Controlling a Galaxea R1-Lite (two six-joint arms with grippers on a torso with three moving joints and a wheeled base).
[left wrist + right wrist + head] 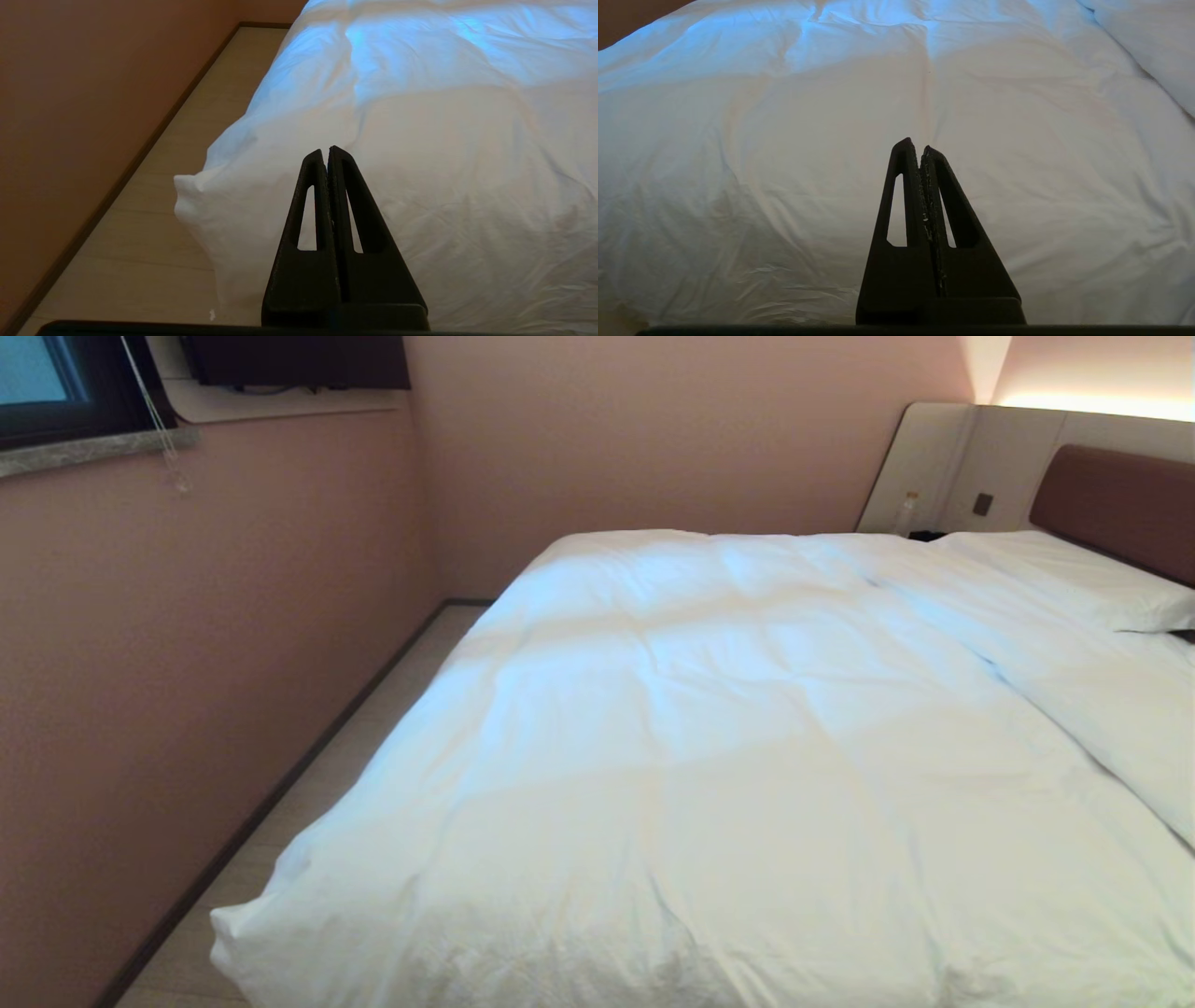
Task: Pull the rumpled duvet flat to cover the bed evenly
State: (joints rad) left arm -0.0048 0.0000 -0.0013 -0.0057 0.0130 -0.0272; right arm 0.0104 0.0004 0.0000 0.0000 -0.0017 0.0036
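The white puffy duvet [728, 747] lies spread over the bed, whose brown headboard [1120, 509] shows at the far right. Its near left corner [187, 196] hangs over the bed's edge above the floor. Neither arm shows in the head view. My left gripper [325, 150] is shut with nothing in it, above the duvet [444, 163] near that corner. My right gripper [916, 144] is shut and empty too, held over the middle of the duvet [831, 116]. The mattress and bed base are hidden under the cover.
A white pillow [1074, 579] lies by the headboard. A narrow strip of pale floor [317, 784] runs between the bed and the pink wall [187, 644]. A small bottle [907, 513] stands at the far bedside. A window sill [93, 448] is high on the left.
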